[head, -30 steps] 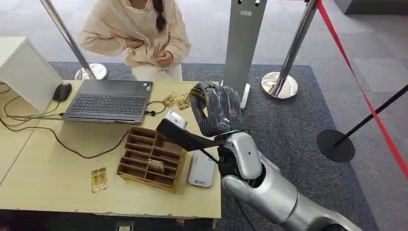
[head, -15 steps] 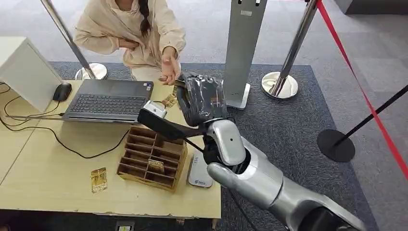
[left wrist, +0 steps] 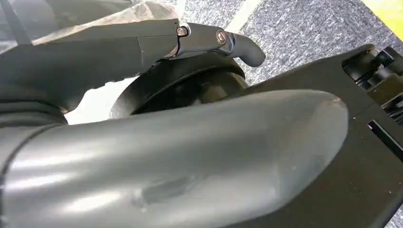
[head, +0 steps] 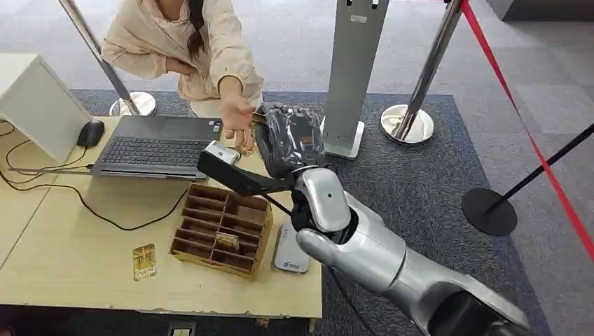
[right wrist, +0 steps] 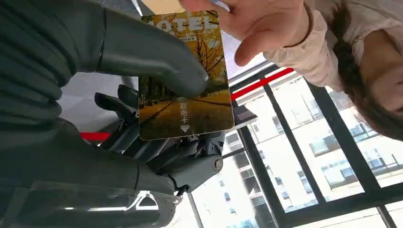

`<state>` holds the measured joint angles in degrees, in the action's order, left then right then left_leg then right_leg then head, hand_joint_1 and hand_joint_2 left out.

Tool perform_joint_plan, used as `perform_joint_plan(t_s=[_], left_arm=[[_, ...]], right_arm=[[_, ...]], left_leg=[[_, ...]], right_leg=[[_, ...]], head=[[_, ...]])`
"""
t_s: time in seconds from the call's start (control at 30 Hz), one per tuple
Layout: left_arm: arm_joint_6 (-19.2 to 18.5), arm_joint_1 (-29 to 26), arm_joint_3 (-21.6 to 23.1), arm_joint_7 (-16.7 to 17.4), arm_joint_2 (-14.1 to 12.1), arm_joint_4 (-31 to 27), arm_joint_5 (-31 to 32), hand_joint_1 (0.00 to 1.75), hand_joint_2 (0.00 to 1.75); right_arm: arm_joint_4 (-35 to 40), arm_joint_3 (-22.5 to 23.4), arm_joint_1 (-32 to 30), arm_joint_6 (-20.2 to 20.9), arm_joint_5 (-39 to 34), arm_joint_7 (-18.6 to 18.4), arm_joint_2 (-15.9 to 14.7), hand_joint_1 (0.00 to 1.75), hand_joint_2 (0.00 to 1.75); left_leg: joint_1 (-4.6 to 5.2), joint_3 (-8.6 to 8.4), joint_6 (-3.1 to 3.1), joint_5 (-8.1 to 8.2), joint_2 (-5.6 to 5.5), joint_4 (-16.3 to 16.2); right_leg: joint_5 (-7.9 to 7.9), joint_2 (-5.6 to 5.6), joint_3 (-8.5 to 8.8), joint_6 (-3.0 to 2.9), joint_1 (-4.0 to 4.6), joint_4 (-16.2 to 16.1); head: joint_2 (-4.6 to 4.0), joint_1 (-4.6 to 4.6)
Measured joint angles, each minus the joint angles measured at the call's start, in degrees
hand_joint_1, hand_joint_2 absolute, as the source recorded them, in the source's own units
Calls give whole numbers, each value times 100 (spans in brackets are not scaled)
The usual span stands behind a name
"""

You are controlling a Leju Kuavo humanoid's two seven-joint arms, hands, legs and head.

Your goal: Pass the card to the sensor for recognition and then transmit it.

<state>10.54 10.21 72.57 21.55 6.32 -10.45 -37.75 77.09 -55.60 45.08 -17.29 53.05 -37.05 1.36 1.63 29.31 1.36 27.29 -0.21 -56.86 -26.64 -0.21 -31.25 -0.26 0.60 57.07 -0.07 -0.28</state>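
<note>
At upper centre of the head view the right hand [head: 288, 140] lifts the card [right wrist: 183, 78] toward a person's hand [head: 237, 120], apparently to pass it over. In the right wrist view the thumb presses the card against the fingers, its far edge just below the person's reaching fingers. The left hand [left wrist: 142, 47] hangs; it is open, not clenched

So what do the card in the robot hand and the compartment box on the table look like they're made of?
The card looks like glossy printed plastic: it stays flat and rigid in the right robot hand. The compartment box looks like unfinished brown wood or fibreboard, with thin matte dividers.
</note>
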Motion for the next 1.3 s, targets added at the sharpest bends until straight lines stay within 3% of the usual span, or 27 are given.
perform_joint_plan(t_s=[0.2, 0.73, 0.77, 0.83, 0.87, 1.3], left_arm=[[48, -3, 0, 0, 15, 11, -37, 0, 0], [120, -9, 0, 44, 48, 13, -74, 0, 0], [120, -10, 0, 44, 48, 13, -70, 0, 0], [120, -9, 0, 44, 48, 13, -63, 0, 0], [120, -9, 0, 44, 48, 15, -61, 0, 0], [116, -9, 0, 61, 55, 39, -37, 0, 0]], right_arm=[[-277, -33, 61, -201, -15, -37, 35, 175, 175], [-1060, -94, 51, -852, -59, 455, 378, 173, 175], [-1091, -103, 49, -855, -59, 481, 396, 14, 175], [-1147, -120, 38, -879, -59, 514, 437, 14, 175], [-1167, -125, 27, -885, -59, 529, 457, 0, 175], [-1303, -175, 7, -885, -199, 686, 647, 0, 175]], left_leg=[[-1, 0, 0, 0, -1, 0], [-1, 2, 0, 0, 1, 0], [-1, 2, 0, 0, 0, 0], [-1, 1, 0, 0, 1, 0], [-1, 2, 0, 0, 1, 0], [-1, -1, 0, 0, 3, 0]], right_leg=[[0, 0, 0, 0, 0, 0], [0, 0, -2, 0, 0, 1], [0, 0, -2, 0, 0, 1], [0, 0, -2, 0, 1, 1], [0, 0, -3, 0, 0, 1], [0, 0, -1, 0, 0, 1]], head=[[0, -2], [0, -2], [2, 0], [2, -2], [0, 0], [2, -2]])
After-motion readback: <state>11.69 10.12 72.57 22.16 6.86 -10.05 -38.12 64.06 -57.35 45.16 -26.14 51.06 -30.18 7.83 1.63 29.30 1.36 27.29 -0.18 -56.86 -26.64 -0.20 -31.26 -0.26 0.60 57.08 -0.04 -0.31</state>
